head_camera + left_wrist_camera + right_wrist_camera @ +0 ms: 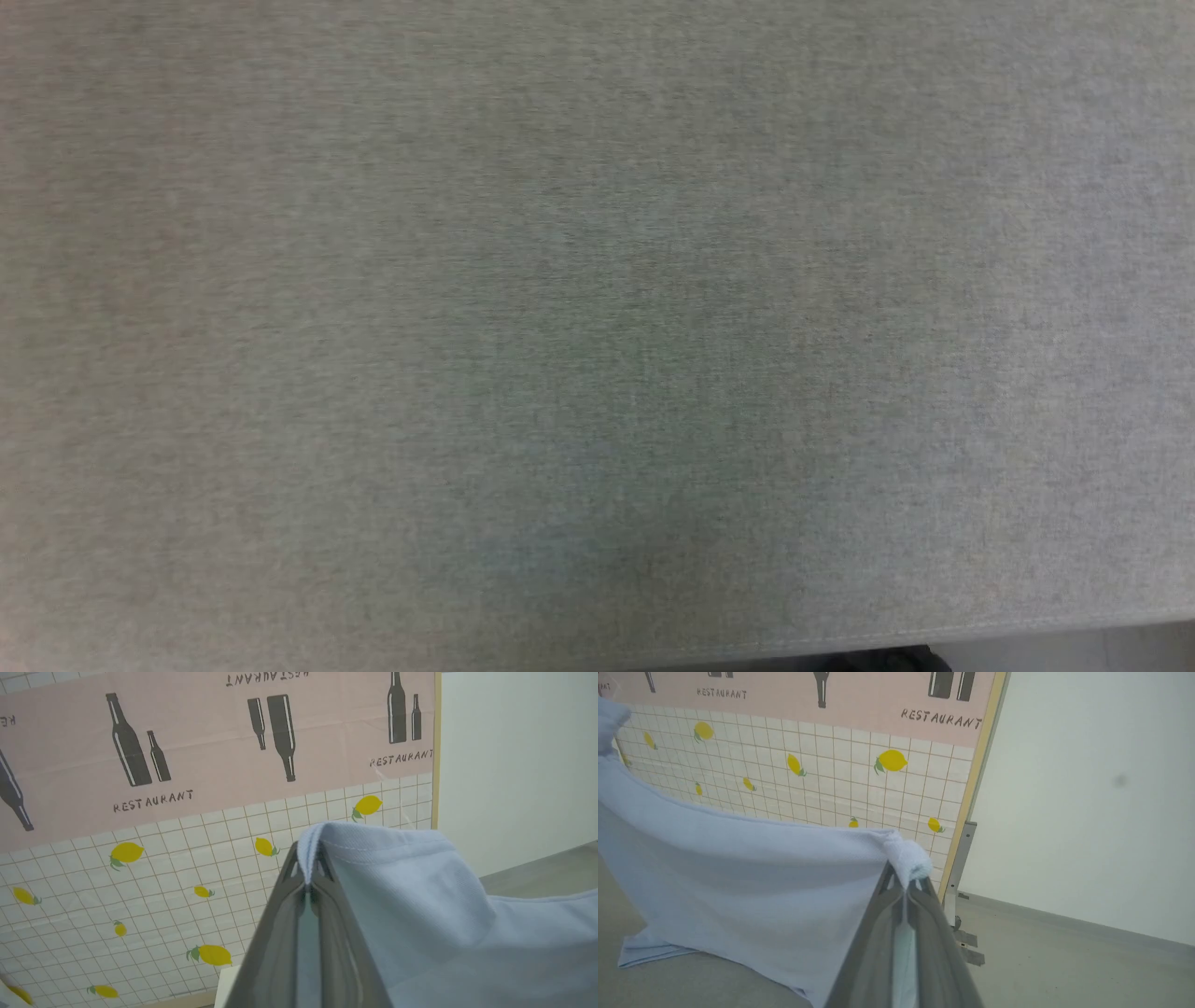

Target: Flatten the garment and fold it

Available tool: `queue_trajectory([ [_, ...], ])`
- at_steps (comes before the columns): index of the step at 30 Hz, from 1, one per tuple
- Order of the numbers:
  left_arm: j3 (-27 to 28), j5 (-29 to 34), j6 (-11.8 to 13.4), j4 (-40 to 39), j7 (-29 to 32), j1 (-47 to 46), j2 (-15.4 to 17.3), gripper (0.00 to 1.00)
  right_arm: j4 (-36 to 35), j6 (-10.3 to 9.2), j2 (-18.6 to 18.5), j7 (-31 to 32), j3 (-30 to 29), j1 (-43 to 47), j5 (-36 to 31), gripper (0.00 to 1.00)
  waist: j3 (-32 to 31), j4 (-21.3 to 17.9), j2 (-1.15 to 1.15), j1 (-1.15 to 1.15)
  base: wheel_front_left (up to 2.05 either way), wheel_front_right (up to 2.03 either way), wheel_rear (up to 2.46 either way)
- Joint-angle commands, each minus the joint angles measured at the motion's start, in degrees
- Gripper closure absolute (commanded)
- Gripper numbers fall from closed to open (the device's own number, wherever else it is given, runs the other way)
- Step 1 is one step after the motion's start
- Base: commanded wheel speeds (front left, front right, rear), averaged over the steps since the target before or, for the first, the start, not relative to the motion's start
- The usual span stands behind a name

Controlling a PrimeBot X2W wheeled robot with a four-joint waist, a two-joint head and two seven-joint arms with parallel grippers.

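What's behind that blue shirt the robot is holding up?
Behind the shirt stands a backdrop printed with white tiles, lemons and a pink RESTAURANT band. In the right wrist view the shirt hides the backdrop's lower left part.

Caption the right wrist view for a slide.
Right claw shut on a bunched edge of the light blue garment, held up before a lemon-print screen, lower end resting on a grey surface.

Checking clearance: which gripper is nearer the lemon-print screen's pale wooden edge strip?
Probably right: right gripper sits just beside the edge strip; left gripper sees it farther off.
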Motion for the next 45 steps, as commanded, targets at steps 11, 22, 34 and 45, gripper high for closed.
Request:
queue_trajectory([
  [11,-2.12,-5.68,0.96,-6.12,-1.96,33.0,0.36,1.0,-3.98,-0.1,-3.55,-2.0,10.94,20.98,5.19,1.0,-14.42,4.02,0.0,-0.01,0.0,0.0,0.0],
  [22,-6.86,-12.33,6.31,-31.89,13.47,69.54,13.2,1.0,-15.83,-0.1,-11.63,3.51,20.84,43.94,13.95,1.0,-27.83,5.54,0.0,-0.01,0.0,0.0,0.0],
  [34,-9.86,-23.0,18.54,-68.02,30.0,96.0,31.65,1.0,-24.5,-0.1,-19.9,10.71,27.25,58.53,17.18,1.0,-35.06,6.88,0.0,-0.01,0.0,0.0,0.0],
  [45,-11.26,-32.59,22.24,-80.81,34.63,106.83,38.37,1.0,-34.5,-0.1,-28.71,24.83,28.62,67.83,24.71,1.0,-38.4,6.98,0.0,-0.01,0.0,0.0,0.0],
])
